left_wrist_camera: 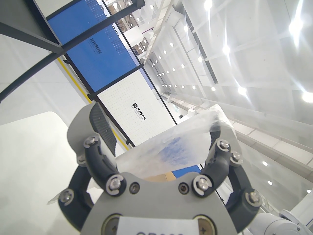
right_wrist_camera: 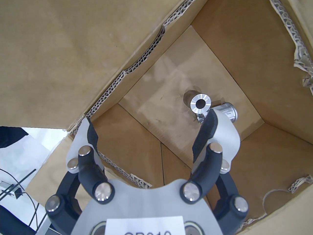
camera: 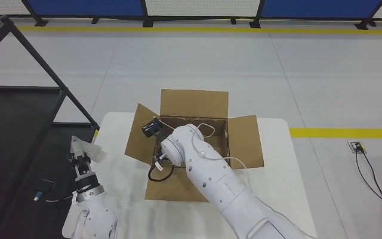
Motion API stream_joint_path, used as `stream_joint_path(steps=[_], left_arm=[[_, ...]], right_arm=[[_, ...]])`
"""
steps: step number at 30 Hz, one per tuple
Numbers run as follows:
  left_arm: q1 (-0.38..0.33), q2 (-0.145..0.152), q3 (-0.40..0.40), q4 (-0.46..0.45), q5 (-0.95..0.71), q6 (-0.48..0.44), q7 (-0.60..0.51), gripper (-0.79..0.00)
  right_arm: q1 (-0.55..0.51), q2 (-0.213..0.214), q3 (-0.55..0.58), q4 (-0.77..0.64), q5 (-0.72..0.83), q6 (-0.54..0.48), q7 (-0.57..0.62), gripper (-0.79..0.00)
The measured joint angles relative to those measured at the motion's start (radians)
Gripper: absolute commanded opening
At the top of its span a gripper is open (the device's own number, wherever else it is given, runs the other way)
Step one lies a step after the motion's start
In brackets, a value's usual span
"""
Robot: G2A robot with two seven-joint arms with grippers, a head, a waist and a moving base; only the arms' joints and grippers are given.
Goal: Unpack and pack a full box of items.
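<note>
Box [camera: 194, 103] sits open on the white tabletop [camera: 280, 173], all four flaps folded out. The right arm comes in from the near side and reaches over it.

Right pincer [right_wrist_camera: 149, 119] is released, jaws wide, hanging above the box's opening, at the rim, and grasping nothing. A short metal cylinder [right_wrist_camera: 200, 103] with a bore lies on the box floor just beside one fingertip. A second metal part [right_wrist_camera: 229, 113] is touching or right next to it, half hidden behind that finger.

Left pincer [left_wrist_camera: 159, 123] is off the tabletop's left edge, pointing up and away, jaws spread, not clenched. A translucent plastic bag [left_wrist_camera: 171, 147] with a blue smudge of print lies across it, against one finger [left_wrist_camera: 216, 135]. Nothing actually pins the film, it's just resting there.
</note>
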Motion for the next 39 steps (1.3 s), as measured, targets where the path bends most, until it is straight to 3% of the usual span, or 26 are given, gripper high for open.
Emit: stream_joint_path(steps=[12, 22, 26, 37, 39], left_arm=[[0.004, -0.001, -0.007, -0.003, -0.012, -0.006, 0.004, 0.000], [0.001, -0.003, 0.005, -0.004, 0.000, 0.005, 0.008, 0.000], [0.001, -0.005, 0.015, -0.005, 0.012, 0.014, 0.010, 0.000], [-0.012, -0.009, 0.044, 0.004, 0.040, 0.041, 0.013, 0.000], [-0.018, -0.010, 0.050, 0.006, 0.044, 0.044, 0.011, 0.000]], right_arm=[[0.033, 0.027, 0.045, 0.048, -0.106, 0.090, -0.042, 0.000], [0.051, 0.017, 0.033, 0.239, -0.119, 0.014, -0.133, 0.000], [0.060, 0.003, 0.032, 0.293, -0.091, 0.028, -0.175, 0.000], [0.057, 0.003, 0.032, 0.293, -0.089, 0.026, -0.179, 0.000], [0.041, 0.009, 0.033, 0.286, -0.086, -0.032, -0.192, 0.000]])
